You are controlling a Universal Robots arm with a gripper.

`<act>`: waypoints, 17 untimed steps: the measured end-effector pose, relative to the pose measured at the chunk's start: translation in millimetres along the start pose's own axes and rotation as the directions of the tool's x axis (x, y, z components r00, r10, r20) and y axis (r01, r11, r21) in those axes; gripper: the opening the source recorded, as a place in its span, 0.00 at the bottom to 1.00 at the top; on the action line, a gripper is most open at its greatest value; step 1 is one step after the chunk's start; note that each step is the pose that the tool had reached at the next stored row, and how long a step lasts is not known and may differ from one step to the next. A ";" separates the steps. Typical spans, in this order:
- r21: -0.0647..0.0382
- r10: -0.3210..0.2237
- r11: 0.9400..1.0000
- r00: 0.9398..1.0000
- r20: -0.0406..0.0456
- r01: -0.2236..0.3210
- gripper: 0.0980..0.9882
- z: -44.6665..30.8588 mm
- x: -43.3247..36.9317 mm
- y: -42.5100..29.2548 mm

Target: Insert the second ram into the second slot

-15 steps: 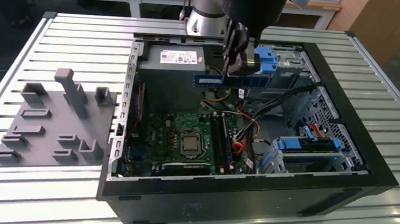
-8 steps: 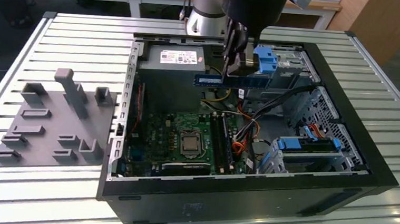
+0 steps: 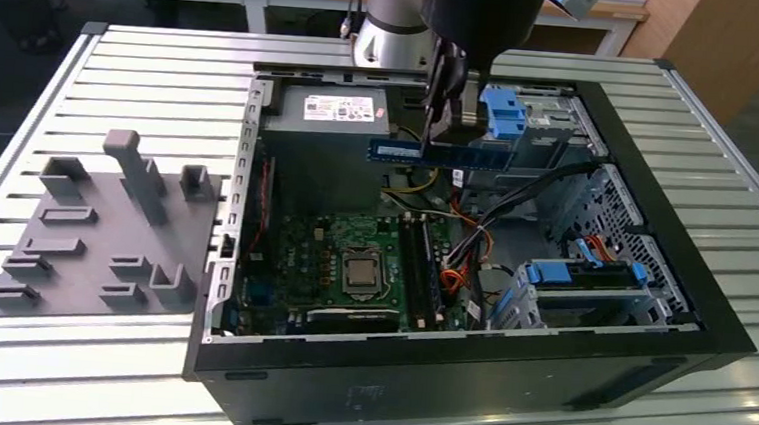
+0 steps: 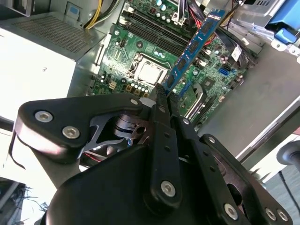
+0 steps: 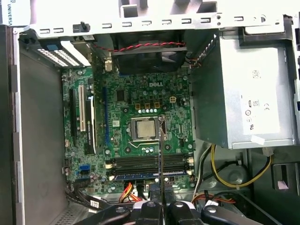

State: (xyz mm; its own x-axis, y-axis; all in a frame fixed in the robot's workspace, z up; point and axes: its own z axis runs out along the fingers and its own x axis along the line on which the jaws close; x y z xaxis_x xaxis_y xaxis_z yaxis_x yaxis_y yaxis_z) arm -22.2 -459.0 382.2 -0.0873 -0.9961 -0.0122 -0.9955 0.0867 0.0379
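Your gripper [image 4: 162,92] is clamped narrow on the second ram [image 4: 193,46]. In the second wrist view the dark fingers [image 4: 165,126] come together on the blue stick, with no gap between them and the board. From there the stick slants away over the motherboard [image 4: 136,51], its small dark chips facing you.

In the exterior view the ram hangs level in the air, above the open computer case [image 3: 693,315] and clear of everything inside. It sits over the stretch between the grey power supply [image 3: 327,109] and the blue drive-bay clip [image 3: 503,111] towards the exterior view's right, well above the board. The arm comes down to it from the far side of the slatted table [image 3: 122,64].

The memory slots [image 5: 150,164] show best in the first wrist view — long dark strips just beside the processor socket [image 5: 144,128], with orange and yellow cables [image 5: 129,191] near them. You see the ram edge-on there, as a thin line running crosswise over the slots, not along them. It is not seated in any slot. One of the slots seems to carry a blue stick [image 5: 140,176] already, though at this angle you can't be certain — it may only be a coloured slot body.

A grey fixture block [image 3: 98,228] with upright posts lies on the table outside the case, on the exterior view's left, well apart from the gripper. A second blue clip [image 3: 570,274] sits on the drive cage at the near right corner of the case.
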 end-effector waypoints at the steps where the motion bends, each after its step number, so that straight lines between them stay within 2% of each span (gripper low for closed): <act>1: 0.000 0.007 1.000 1.000 0.000 -0.007 0.04 0.0 0.0 0.0; 17: 0.001 0.105 0.994 0.994 0.004 -0.105 0.04 0.0 0.0 0.0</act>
State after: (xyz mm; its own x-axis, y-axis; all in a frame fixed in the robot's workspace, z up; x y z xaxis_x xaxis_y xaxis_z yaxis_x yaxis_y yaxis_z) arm -22.2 -459.0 382.2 -0.1917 -0.9814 -0.0121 -0.9808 0.1911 0.0379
